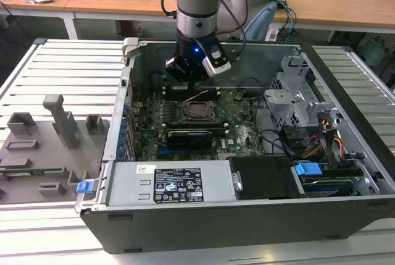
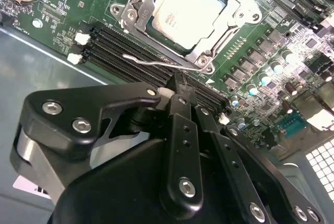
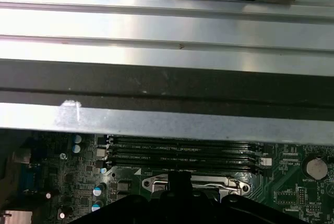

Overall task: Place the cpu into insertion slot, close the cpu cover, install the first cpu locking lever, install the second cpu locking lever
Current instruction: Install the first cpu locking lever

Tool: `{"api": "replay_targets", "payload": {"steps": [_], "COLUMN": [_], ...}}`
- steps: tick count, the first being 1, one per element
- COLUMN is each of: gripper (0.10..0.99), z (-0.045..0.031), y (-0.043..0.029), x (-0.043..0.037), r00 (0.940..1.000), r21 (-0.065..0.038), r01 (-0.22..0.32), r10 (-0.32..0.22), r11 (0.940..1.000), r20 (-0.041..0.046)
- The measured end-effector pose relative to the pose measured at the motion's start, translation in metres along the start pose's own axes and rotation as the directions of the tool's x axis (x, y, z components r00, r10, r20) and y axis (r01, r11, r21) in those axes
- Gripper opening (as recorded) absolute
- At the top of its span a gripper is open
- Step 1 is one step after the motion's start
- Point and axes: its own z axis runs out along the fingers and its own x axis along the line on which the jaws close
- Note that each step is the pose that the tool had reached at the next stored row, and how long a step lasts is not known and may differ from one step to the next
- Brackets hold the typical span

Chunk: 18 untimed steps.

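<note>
In the second wrist view the gripper (image 2: pixel 180 85) hides the memory slots (image 2: pixel 130 57) beneath its fingers (image 2: pixel 181 96), and the picture's edge cuts off the cpu cover (image 2: pixel 209 59) beyond the fingertips.

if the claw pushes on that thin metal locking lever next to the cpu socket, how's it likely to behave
The locking lever looks like thin bent wire, so it would probably flex and spring back rather than stay stiff. Its smooth, shiny surface suggests the claw could slip off it. Lying beside the cpu cover, it likely pivots rather than slides freely.
</note>
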Motion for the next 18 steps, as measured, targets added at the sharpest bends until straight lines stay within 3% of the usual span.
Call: {"api": "replay_targets", "payload": {"steps": [8, 14, 18], "gripper": [0.106, 0.106, 0.106], "z": [0.0041, 0.0069, 0.0099], "y": [-0.0005, -0.0004, 0.0000], "x": [-0.0017, -0.0075, -0.0089], "r00": [1.0000, 1.0000, 0.9996], "r21": [0.000, 0.000, 0.001], "r01": [0.000, 0.003, 0.027], "r10": [0.000, -0.003, -0.027], "r11": [1.0000, 1.0000, 0.9996], "r20": [-0.0001, -0.0003, -0.0006]}}
